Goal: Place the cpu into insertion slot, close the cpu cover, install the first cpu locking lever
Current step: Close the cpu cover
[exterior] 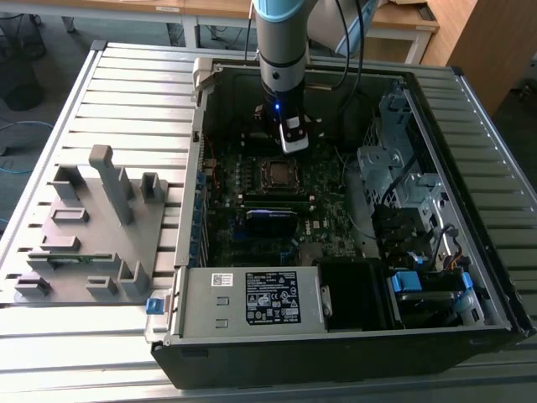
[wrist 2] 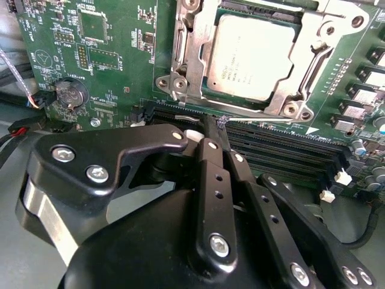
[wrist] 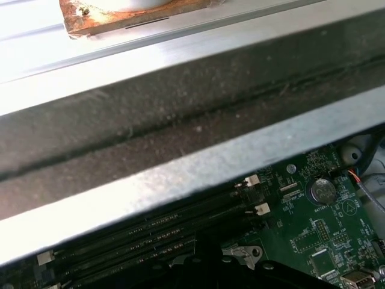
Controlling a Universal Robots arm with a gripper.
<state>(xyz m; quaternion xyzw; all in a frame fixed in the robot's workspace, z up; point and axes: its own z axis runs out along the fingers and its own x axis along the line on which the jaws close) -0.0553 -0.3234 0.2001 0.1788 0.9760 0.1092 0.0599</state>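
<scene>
The cpu lies in the insertion slot, the cpu cover flat over it. The gripper, fingers narrow together, hovers at the slot's 12 o'clock.

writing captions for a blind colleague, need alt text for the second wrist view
The cpu sits framed by the silvery cpu cover on a green motherboard. The black gripper is in the foreground, its tip beside the black memory slots.

Silver-grey cylindrical arm, light-blue joint cap on top, black wrist collar with a small blue light, pale grey block under it. Black cables alongside. Black end effector: linkage plates, silver socket screws, brushed metal band.
</scene>
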